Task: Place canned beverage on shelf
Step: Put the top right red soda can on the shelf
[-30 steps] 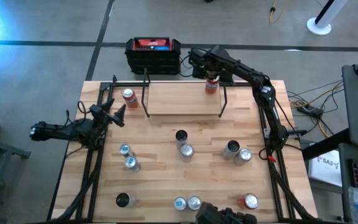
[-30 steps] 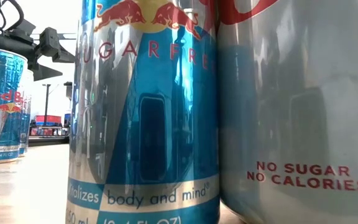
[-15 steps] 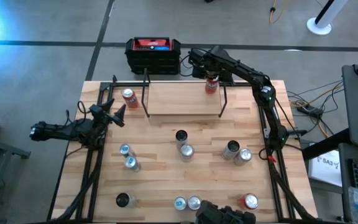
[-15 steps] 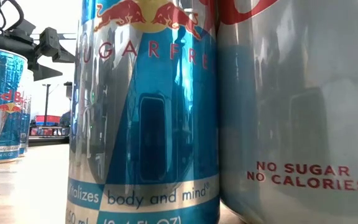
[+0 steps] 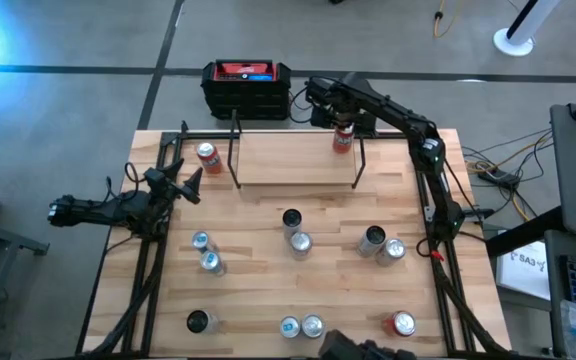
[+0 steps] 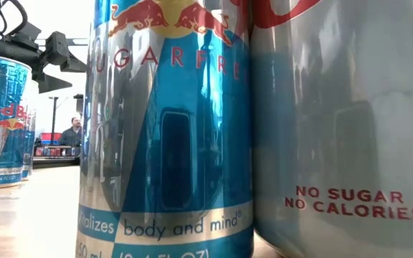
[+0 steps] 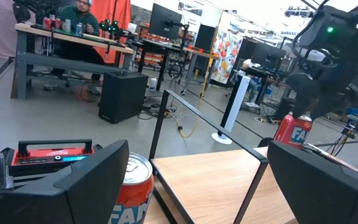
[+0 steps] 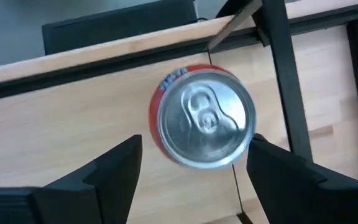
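My fingers [image 7: 73, 180] are standing apart, framing the shelf [image 7: 210, 180]. A red can [image 7: 132, 186] is sitting just beside the shelf; another red can [image 7: 293, 129] is standing on its far end.

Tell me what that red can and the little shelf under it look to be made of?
The red can looks like aluminium: shiny silver lid with a pull tab, printed red sides. The shelf seems to be a pale, matte wood board showing grain, on thin black posts, probably painted metal.

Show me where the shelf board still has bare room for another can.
The shelf board is bare from its left posts across to the red can standing near its right end, under the right gripper. That right corner is crowded; the rest is free.
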Available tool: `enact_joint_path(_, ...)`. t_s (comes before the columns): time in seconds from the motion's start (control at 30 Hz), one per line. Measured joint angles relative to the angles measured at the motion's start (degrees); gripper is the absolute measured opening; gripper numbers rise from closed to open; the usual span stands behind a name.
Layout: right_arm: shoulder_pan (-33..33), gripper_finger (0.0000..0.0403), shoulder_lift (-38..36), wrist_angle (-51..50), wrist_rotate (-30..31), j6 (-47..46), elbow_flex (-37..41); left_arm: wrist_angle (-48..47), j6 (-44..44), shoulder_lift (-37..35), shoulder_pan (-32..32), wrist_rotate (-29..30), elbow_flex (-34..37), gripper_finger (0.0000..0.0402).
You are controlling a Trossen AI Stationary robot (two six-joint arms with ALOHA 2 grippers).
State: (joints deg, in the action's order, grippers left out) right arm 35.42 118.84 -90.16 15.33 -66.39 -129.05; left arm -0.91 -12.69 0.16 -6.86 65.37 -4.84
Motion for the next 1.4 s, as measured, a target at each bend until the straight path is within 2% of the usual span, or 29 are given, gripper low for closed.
enact_joint_path(0.17, -0.6, 0.0267, 0.0, 0.2, -0.3, -0.3, 0.0, 0.0, 0.0, 0.0, 0.0, 0.0, 0.0, 0.0368)
enact_joint_path(0.47, -0.5, 0.0267, 0.1, 0.1, 2.7, -2.4, 0.1, 0.0, 0.0, 0.0, 0.0, 0.0, 0.0, 0.0368)
enact_joint_path(1.03, -0.5, 0.0268, 0.2, 0.2, 2.5, -4.9, 1.5, 0.0, 0.0, 0.0, 0.0, 0.0, 0.0, 0.0368)
enact_joint_path(1.17, -0.5, 0.0286, 0.2, 0.2, 2.6, -6.0, 1.6, 0.0, 0.0, 0.0, 0.0, 0.0, 0.0, 0.0368)
enact_joint_path(1.4, -0.1, 0.0348, 0.2, 0.2, 2.9, -6.3, 1.7, 0.0, 0.0, 0.0, 0.0, 0.0, 0.0, 0.0368)
